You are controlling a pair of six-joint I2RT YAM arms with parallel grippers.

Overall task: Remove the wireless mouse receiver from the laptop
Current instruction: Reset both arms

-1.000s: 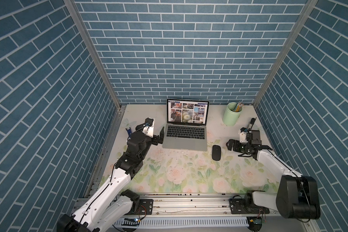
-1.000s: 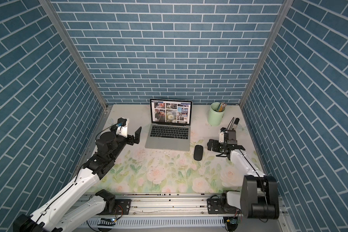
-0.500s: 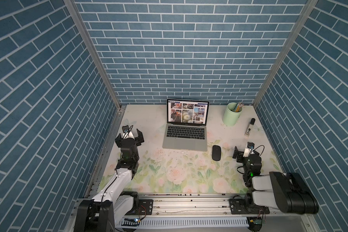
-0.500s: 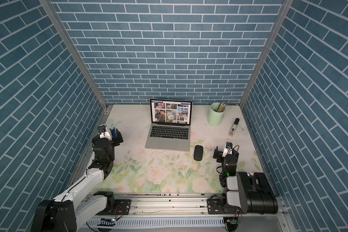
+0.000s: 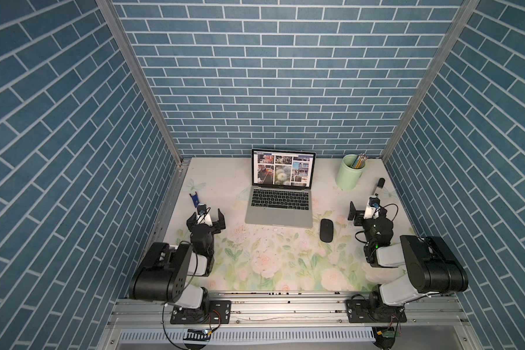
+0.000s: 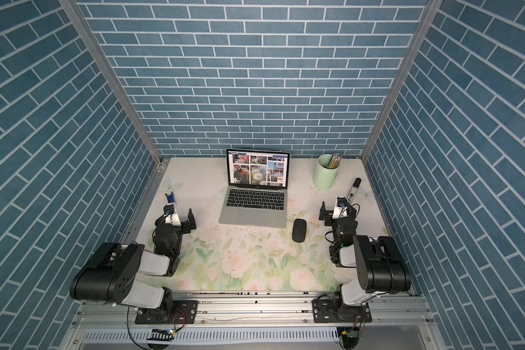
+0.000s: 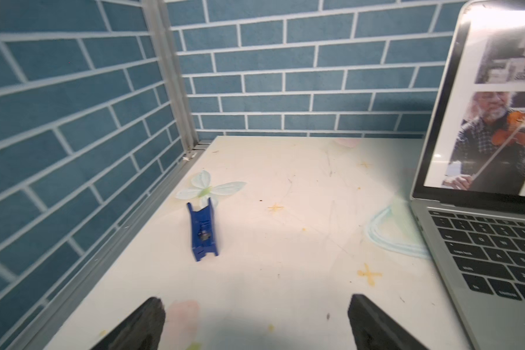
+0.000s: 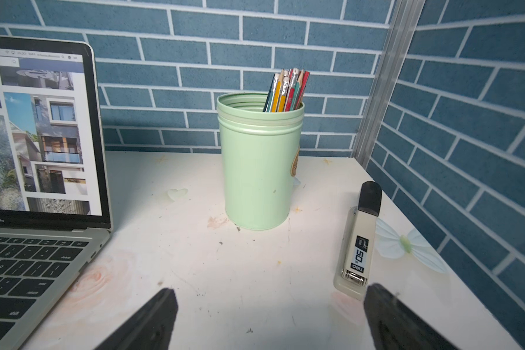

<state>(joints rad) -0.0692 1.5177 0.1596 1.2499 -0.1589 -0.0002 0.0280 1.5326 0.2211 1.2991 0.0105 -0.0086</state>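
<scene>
Receiver not located. No black stub shows on the laptop (image 5: 279, 209) in either top view. Its right edge, seen in the right wrist view, carries only a bare port slot. Its left edge, in the left wrist view, shows nothing jutting out, though that side wall is mostly hidden. Cannot say whether the receiver is out or just too small to see.

Change over the last second: the left gripper (image 7: 256, 300) was high above the table, left of the laptop, and the right gripper (image 8: 270, 291) was reached out beyond the mouse (image 5: 326, 230). Both arms are now folded back toward the front rail, well apart from the laptop. My reading: the pull attempt is over and the arms are retiring.

Both sets of jaws stand spread wide, nothing between them, touching nothing. Blue clip (image 7: 203, 235) lies ahead of the left gripper; stapler (image 8: 358, 242) lies just ahead of the right.
</scene>
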